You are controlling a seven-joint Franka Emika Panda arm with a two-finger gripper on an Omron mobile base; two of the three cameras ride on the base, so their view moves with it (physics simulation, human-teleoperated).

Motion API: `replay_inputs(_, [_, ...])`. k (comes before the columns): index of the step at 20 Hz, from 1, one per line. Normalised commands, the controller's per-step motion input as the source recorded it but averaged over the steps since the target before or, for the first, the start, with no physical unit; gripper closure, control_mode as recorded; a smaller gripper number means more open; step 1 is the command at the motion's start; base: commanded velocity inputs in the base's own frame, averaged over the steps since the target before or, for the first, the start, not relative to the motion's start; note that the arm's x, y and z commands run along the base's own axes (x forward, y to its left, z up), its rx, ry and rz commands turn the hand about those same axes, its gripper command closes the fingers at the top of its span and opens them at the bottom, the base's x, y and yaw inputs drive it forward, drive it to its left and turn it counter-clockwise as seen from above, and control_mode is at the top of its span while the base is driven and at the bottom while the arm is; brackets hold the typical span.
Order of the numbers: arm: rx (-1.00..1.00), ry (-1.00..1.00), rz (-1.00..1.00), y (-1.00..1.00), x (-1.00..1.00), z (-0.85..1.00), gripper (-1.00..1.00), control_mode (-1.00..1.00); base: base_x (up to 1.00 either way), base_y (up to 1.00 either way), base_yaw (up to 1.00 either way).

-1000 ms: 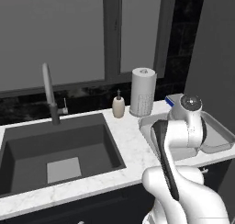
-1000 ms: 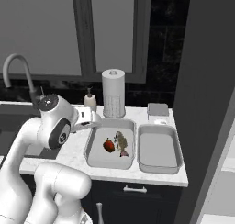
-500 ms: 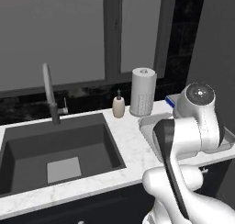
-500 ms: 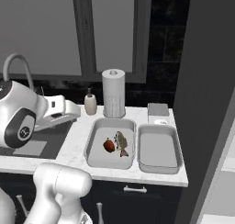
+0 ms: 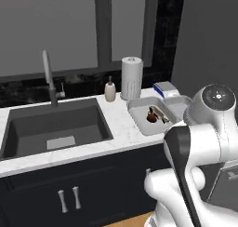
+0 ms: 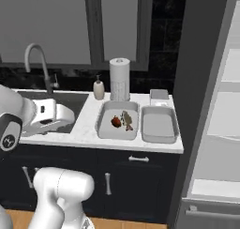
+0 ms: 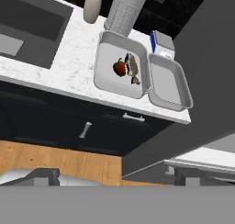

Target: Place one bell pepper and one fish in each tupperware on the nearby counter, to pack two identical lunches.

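Two light-grey tupperwares stand side by side on the white counter (image 6: 86,129). In the left tupperware (image 6: 105,129) lie a red bell pepper (image 6: 116,121) and a fish (image 6: 126,120); the hand view shows them as bell pepper (image 7: 120,68) and fish (image 7: 133,67). The right tupperware (image 6: 159,125) holds nothing that I can see. My gripper (image 7: 114,175) is open with nothing between its fingers. It hangs well back from the counter's front edge, looking down on both tupperwares from above the floor. In the left base view my arm covers part of the right tupperware (image 5: 179,102).
A dark sink (image 5: 56,128) with a faucet (image 5: 49,79) lies left of the tupperwares. A soap bottle (image 6: 98,89), a paper towel roll (image 6: 119,78) and a small blue-and-white box (image 7: 160,44) stand at the back. A tall dark panel (image 6: 201,82) rises to the right.
The arm has swung back from above the tupperwares toward the base, and both base views have shifted. The pepper and fish lie as before in the left tupperware.
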Motion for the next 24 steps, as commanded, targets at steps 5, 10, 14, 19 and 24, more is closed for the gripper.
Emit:
replay_inputs(5, [0.00, 0.00, 0.00, 0.00, 0.00, 0.00, -1.00, 1.00, -0.95, -0.93, -0.13])
replay_inputs(10, [0.00, 0.00, 0.00, 0.00, 0.00, 0.00, -1.00, 1.00, -0.39, -1.00, -0.21])
replay_inputs(14, [0.00, 0.00, 0.00, 0.00, 0.00, 0.00, -1.00, 1.00, 0.00, -1.00, -0.15])
replay_inputs(19, [0.00, 0.00, 0.00, 0.00, 0.00, 0.00, -1.00, 1.00, 0.39, -0.86, -0.04])
replay_inputs(24, [0.00, 0.00, 0.00, 0.00, 0.00, 0.00, -1.00, 1.00, 0.75, -0.40, 0.00])
